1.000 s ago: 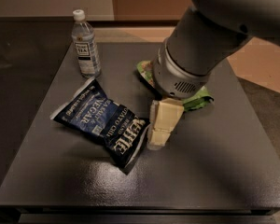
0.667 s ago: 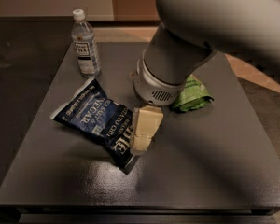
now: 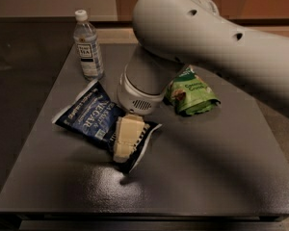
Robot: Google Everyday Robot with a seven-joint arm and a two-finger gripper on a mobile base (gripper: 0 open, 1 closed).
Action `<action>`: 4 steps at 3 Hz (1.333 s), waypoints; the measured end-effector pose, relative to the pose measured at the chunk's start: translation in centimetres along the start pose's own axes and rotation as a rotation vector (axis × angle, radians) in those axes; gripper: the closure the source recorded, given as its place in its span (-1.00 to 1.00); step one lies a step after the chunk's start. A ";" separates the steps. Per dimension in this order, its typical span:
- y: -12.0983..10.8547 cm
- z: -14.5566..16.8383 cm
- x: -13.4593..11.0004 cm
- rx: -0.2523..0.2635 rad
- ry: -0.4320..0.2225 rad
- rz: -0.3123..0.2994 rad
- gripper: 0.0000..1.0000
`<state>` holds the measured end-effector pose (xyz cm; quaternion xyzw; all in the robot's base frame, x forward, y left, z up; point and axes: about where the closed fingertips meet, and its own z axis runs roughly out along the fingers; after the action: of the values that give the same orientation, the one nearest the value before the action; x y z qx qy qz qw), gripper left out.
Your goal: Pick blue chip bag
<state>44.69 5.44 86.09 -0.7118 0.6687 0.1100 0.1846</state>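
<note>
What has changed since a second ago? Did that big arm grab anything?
The gripper has slid toward the picture's left, from beside the right-hand end of the blue chip bag to over that end. The arm now leaves most of the green snack pouch uncovered. Whether it has gripped the bag cannot be told. Bag, pouch and water bottle stayed put.

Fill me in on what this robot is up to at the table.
The robot's arm reaches down over a dark table, with its hand low over the right end of the blue chip bag. The bag lies flat on the table, not lifted, and whether the hand has a grip on it cannot be told. A water bottle stands behind the bag, and a green snack pouch lies to the right, apart from it.
</note>
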 end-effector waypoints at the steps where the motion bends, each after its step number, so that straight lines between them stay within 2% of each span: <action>1: 0.1 1.4 -0.9 -0.056 -0.014 -0.004 -0.65; 2: 0.2 1.8 -1.4 -0.100 -0.028 -0.007 -0.17; 3: 0.2 1.1 -2.0 -0.120 -0.052 -0.018 0.27; 4: 0.0 -0.3 -2.7 -0.118 -0.079 -0.039 0.76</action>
<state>44.40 7.78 87.43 -0.7296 0.6392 0.1733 0.1707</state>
